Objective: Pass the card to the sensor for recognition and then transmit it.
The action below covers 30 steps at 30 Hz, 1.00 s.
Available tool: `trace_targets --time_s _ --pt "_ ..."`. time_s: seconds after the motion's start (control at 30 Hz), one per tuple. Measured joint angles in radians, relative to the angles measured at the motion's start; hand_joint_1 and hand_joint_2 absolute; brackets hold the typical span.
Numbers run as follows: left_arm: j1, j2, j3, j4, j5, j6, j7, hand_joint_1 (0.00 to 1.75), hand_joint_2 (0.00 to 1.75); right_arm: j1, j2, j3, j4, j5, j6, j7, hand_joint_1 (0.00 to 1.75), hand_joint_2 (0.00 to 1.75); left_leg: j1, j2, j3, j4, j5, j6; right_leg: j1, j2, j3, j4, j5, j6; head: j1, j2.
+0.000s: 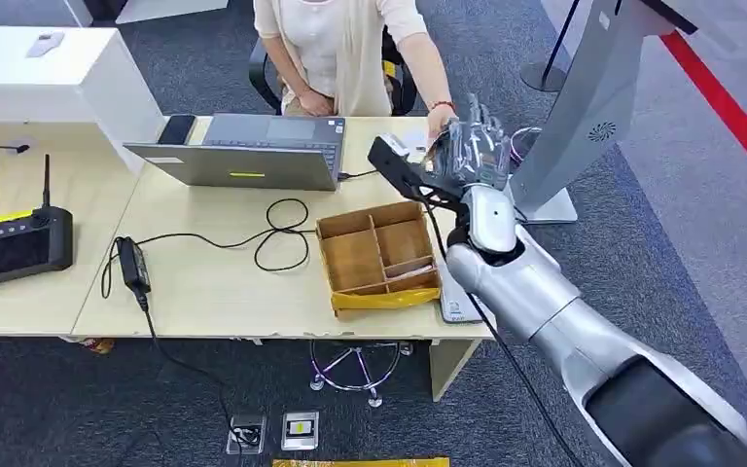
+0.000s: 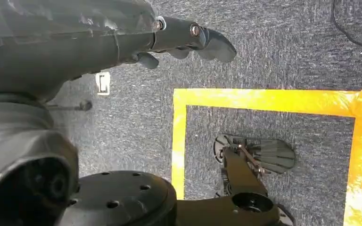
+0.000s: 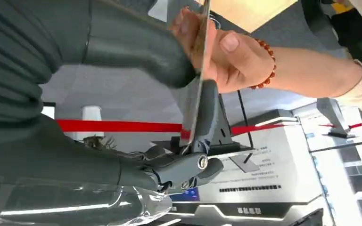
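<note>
My right hand point(image 1: 472, 151) is raised over the table's far right corner, next to a black device point(image 1: 404, 170) on the desk. In the right wrist view the card point(image 3: 193, 108) stands edge-on, pinched between my thumb point(image 3: 136, 47) and my dark fingers point(image 3: 207, 113). A person's hand point(image 3: 235, 56) with a red bead bracelet grips the same card at its other end. That person's hand point(image 1: 440, 122) meets mine in the head view. My left hand point(image 2: 188, 37) hangs beside my body over the carpet, fingers stretched out and holding nothing.
A seated person point(image 1: 336, 49) faces me behind a laptop point(image 1: 253, 151). A partitioned brown tray point(image 1: 379, 255) lies near my right arm. A cable point(image 1: 277, 233), a power brick point(image 1: 133, 263) and a remote controller point(image 1: 15, 243) are on the table. A grey kiosk stand point(image 1: 584, 107) rises at right.
</note>
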Motion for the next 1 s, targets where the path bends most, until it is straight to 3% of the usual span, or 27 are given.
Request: trace_targets --time_s 0.2,0.47,0.57,0.67,0.83,0.93,1.0 --pt "0.011 0.0 0.0 0.0 0.01 0.017 -0.012 0.0 0.0 0.001 0.008 0.004 0.012 -0.013 -0.04 -0.028 0.0 0.0 0.0 0.0 0.0 0.0 0.0 0.0 0.0 0.0 0.0 0.0 0.0 0.0 0.0 0.0" --pt "0.024 0.0 0.001 0.0 0.015 0.021 -0.017 0.0 0.0 0.009 0.002 -0.012 0.014 -0.051 -0.063 0.011 0.0 0.0 0.0 0.0 0.0 0.0 0.0 0.0 0.0 0.001 -0.001 0.0 0.0 0.0 0.0 0.0" --pt "0.029 0.0 0.003 0.0 0.021 0.021 -0.03 0.0 0.0 0.024 -0.028 -0.037 0.007 0.06 -0.018 0.026 0.0 0.0 0.0 0.0 0.001 0.0 0.0 0.0 0.0 0.001 -0.001 0.0 0.0 0.0 0.0 0.0" --pt "0.038 0.0 0.008 0.0 0.031 0.02 -0.046 0.0 0.0 0.07 -0.07 -0.097 -0.037 0.194 0.056 0.03 0.0 0.0 0.0 0.0 0.0 0.0 0.0 0.0 0.0 -0.001 0.0 -0.001 0.0 0.0 0.0 0.0" --pt "0.046 0.001 0.013 0.0 0.037 0.018 -0.053 0.0 0.0 0.111 -0.118 -0.184 -0.096 0.282 0.101 0.031 0.0 0.0 0.0 0.001 0.001 0.0 0.0 0.0 0.0 0.001 -0.001 -0.001 0.0 0.0 0.0 0.0" --pt "0.051 0.001 0.017 0.001 0.043 0.021 -0.054 0.0 0.0 0.194 -0.149 -0.296 -0.154 0.433 0.157 0.032 0.0 0.0 0.0 -0.002 0.002 0.001 0.0 0.0 0.0 -0.002 0.0 -0.002 0.0 0.0 -0.001 0.0" --pt "0.059 0.002 0.024 0.001 0.05 0.022 -0.057 0.0 0.0 0.252 -0.185 -0.379 -0.196 0.454 0.182 0.034 0.0 0.0 0.0 -0.005 0.001 0.0 0.0 0.0 0.0 -0.006 0.001 -0.002 -0.001 0.0 0.0 0.0"
